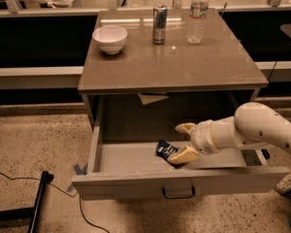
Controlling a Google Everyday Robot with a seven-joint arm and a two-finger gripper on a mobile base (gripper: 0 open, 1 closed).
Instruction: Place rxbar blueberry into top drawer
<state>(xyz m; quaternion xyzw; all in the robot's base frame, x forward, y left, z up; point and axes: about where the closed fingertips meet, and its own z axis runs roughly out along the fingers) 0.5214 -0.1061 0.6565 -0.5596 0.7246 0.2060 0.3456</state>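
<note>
Claw (184,141) inside pulled-out top drawer (179,183), fingers spread; rxbar blueberry (164,149) on drawer floor, touching lower finger.

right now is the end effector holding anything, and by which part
Nothing looks held. The end effector is in the drawer, fingers spread; the rxbar lies on the drawer floor by the lower finger.
</note>
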